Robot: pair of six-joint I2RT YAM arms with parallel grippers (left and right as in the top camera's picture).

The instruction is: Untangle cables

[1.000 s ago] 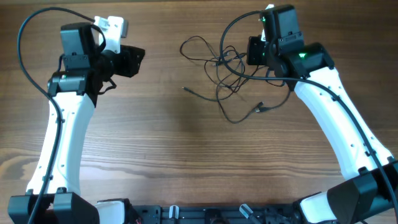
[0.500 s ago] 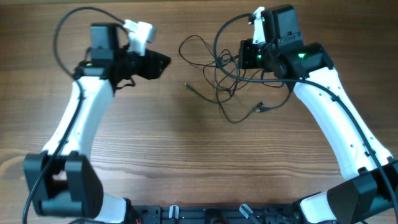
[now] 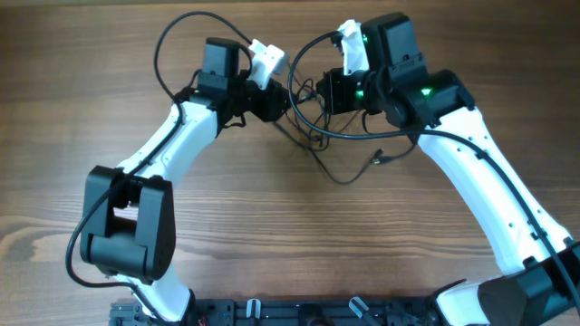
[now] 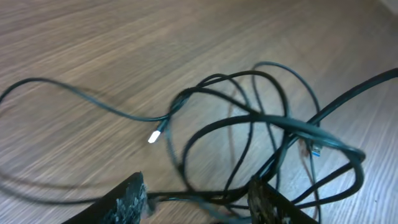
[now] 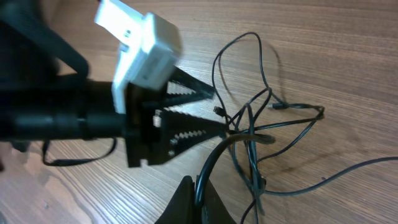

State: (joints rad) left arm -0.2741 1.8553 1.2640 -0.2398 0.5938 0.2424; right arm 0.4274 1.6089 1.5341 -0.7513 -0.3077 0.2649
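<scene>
The cables (image 3: 319, 122) are thin black wires tangled in loops hanging above the wooden table, between my two grippers. One connector plug (image 3: 379, 158) trails to the lower right. My left gripper (image 3: 275, 104) is at the left edge of the tangle. In the left wrist view its jaws (image 4: 199, 202) are open, with cable strands (image 4: 249, 124) running across the gap and a bright plug tip (image 4: 154, 135) just ahead. My right gripper (image 3: 329, 91) is at the top of the tangle. In the right wrist view it (image 5: 199, 196) is shut on one cable strand (image 5: 214, 158).
The wooden table (image 3: 227, 208) lies all around. Thick black arm cables loop above both wrists (image 3: 172, 36) and around the tangle (image 3: 294, 86). In the right wrist view the left gripper's open serrated jaws (image 5: 217, 111) and white camera (image 5: 140, 50) sit close to my right fingers.
My left arm has swung right across the table and now reaches the tangle's left side. My right gripper has shifted left, drawing the cable loops that way.
</scene>
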